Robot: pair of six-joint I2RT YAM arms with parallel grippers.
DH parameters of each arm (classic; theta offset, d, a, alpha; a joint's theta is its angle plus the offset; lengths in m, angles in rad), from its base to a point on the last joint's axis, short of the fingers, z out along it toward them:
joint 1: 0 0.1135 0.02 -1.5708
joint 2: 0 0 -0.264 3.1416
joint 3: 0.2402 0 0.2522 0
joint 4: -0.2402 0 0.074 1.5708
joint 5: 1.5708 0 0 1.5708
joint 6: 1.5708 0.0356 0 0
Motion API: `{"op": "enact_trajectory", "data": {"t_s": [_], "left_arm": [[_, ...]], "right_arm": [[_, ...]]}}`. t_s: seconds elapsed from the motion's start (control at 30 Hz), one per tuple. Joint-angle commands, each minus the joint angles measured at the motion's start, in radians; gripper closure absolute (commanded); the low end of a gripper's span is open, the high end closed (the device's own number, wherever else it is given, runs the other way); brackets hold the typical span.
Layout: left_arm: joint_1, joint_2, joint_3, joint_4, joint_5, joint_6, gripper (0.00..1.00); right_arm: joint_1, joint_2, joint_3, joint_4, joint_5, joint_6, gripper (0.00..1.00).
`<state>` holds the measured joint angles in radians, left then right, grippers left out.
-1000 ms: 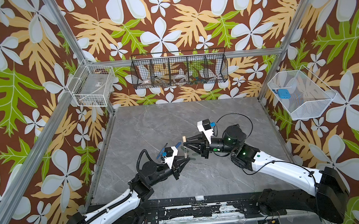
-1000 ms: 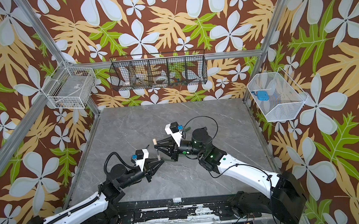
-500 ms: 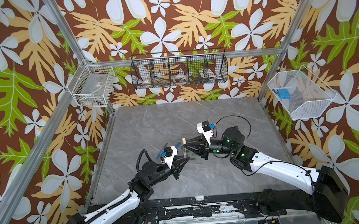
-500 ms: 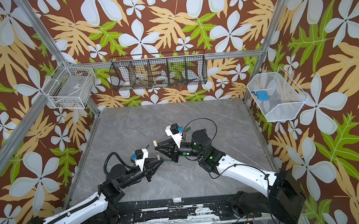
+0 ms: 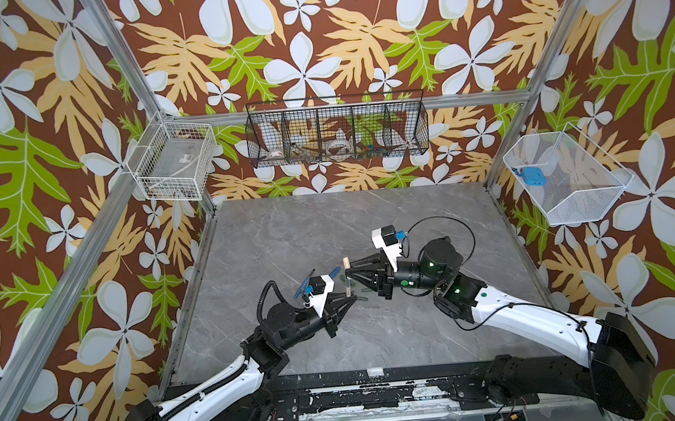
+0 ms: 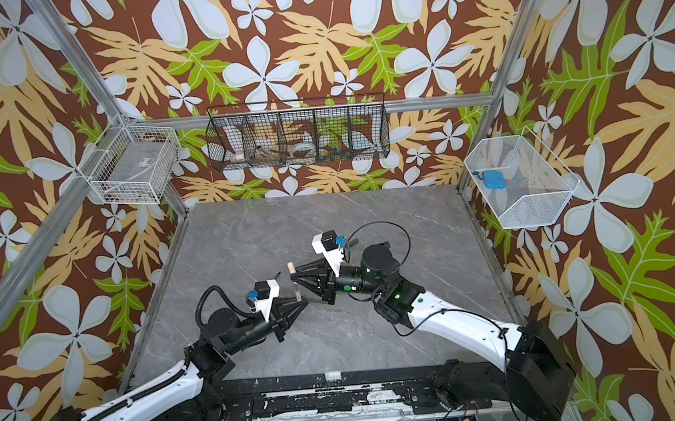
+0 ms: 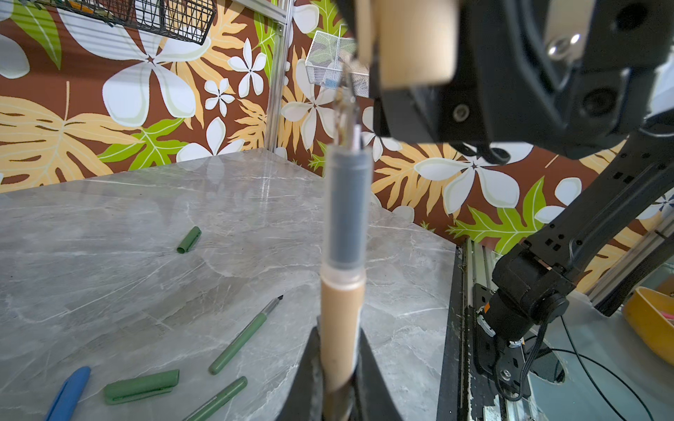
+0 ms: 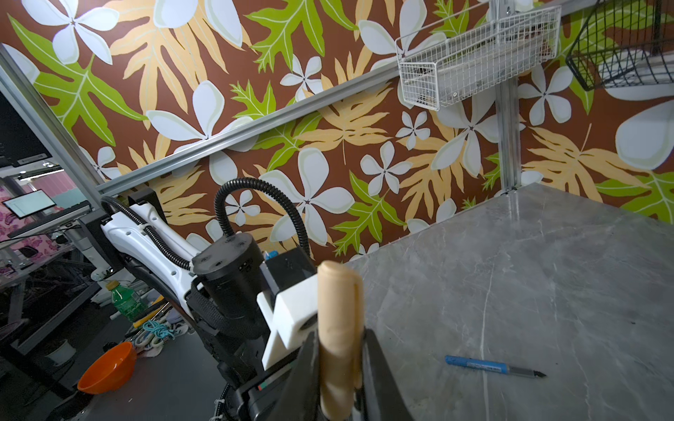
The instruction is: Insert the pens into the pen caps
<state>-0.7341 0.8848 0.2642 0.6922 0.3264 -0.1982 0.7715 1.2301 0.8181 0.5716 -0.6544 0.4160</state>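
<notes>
Mid-air joining step, tan pair.

- Tan pen (image 7: 342,299) pinched low on its barrel by the left gripper (image 7: 339,330) — jaws closed fully onto it, tip pointing up.
- Tan cap (image 8: 337,291) clamped in the right gripper (image 8: 341,333), jaws narrowed onto its sides, mouth facing down.
- Pen under the cap, long axis near upright and roughly in line with the cap's own.
- Seen from the left wrist: tip just beside the cap's mouth, on the clip side, not inside. Depth between them hard to read.
- In both top views, tip at the cap's lower end; touching or just short of it, cannot tell which.

Judged next: needs a small sideways nudge to centre the tip on the mouth, then a straight push along the shared axis. Neither arm nearer — either able to close the gap. Some risk of the tip catching the rim or the clip.

Apart from the cap, flat on the table (image 5: 288,241): green pens (image 7: 242,339), green caps (image 7: 140,386), blue pen (image 8: 492,366). None joined yet.
</notes>
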Motion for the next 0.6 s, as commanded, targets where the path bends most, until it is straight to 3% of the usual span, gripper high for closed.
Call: {"op": "enact_trajectory", "data": {"t_s": [0.0,0.57], "left_arm": [[0.0,0.0,0.006,0.027,0.007,0.008,1.0],[0.0,-0.002,0.008,0.023,0.011,0.01,1.0]], "right_arm": [[0.0,-0.009,0.038,-0.032,0.014,-0.046,0.82],[0.001,0.024,0.078,-0.02,-0.006,-0.054,0.82]]}}
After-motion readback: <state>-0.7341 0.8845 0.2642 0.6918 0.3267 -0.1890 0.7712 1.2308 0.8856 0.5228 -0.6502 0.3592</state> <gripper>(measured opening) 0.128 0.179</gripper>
